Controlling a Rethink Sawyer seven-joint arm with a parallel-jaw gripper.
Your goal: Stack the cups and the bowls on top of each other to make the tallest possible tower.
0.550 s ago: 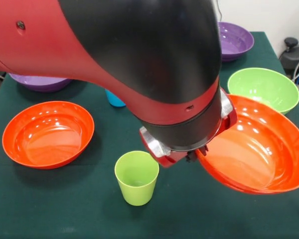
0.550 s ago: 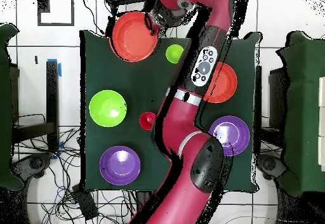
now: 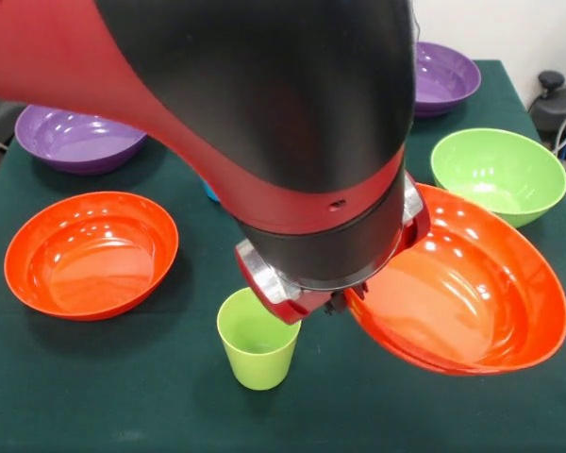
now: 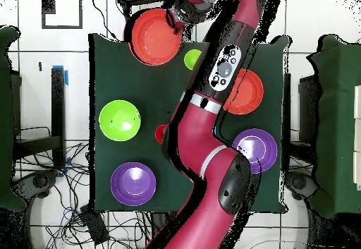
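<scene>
My gripper (image 3: 349, 300) is shut on the rim of an orange bowl (image 3: 457, 297) and holds it tilted above the table. The bowl hangs just right of an upright light green cup (image 3: 258, 351) and does not rest on it. The arm hides most of the fingers. In the overhead view the gripper (image 4: 171, 22) holds this bowl (image 4: 155, 38) next to the green cup (image 4: 192, 58). A second orange bowl (image 3: 91, 253) sits on the table at the left. No tower stands in view.
Two purple bowls (image 3: 75, 137) (image 3: 443, 77) sit at the back and a light green bowl (image 3: 498, 173) at the right. A sliver of a blue cup (image 3: 210, 193) shows behind the arm. A red cup (image 4: 161, 133) shows beside the arm. The yellow and purple cups are hidden.
</scene>
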